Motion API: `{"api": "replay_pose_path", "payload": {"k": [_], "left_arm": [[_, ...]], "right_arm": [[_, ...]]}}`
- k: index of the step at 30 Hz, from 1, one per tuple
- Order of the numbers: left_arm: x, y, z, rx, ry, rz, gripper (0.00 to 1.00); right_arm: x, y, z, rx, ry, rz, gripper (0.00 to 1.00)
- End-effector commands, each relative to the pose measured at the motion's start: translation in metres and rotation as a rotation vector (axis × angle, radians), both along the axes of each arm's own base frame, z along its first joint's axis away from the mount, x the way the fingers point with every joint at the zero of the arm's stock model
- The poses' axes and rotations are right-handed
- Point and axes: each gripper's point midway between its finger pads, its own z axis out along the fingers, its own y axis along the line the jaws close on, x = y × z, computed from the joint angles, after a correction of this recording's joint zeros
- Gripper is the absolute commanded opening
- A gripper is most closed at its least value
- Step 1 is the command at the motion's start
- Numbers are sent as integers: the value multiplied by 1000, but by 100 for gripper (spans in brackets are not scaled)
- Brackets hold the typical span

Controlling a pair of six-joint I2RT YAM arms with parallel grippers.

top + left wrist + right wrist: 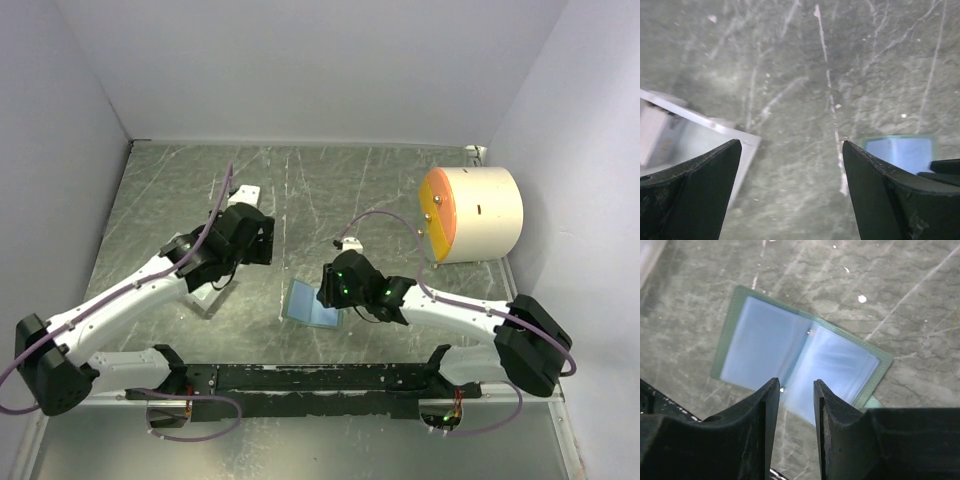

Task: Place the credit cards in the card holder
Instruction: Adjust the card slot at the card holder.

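Bench (330,190) grey and marbled, pale walls around it; cream drum (480,212) with an orange face near the far right corner. White tray (715,125) on the left, contents blurred. Card holder (765,345) lies open near the bench's middle, blue inside up, long axis across the bench. Left gripper (791,144) gapes wide over bare surface; right gripper (795,381) hovers above the card holder, jaws narrow, holding nothing.

Grey marbled tabletop (300,190) between plain white walls (300,60)
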Motion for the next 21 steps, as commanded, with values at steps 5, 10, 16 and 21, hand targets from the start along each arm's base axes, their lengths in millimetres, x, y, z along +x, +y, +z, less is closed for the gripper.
{"api": "replay_pose_path", "payload": {"k": [5, 10, 16, 21], "left_arm": [[22, 70, 22, 361, -137, -89, 93], [35, 118, 3, 508, -44, -62, 93], [46, 154, -12, 558, -15, -112, 89], [53, 194, -29, 555, 36, -46, 84]], "right_arm": [[-1, 18, 31, 88, -39, 73, 35], [-5, 19, 39, 101, -40, 103, 35], [-8, 14, 45, 92, -48, 114, 35], [-11, 12, 48, 87, -48, 124, 35]]}}
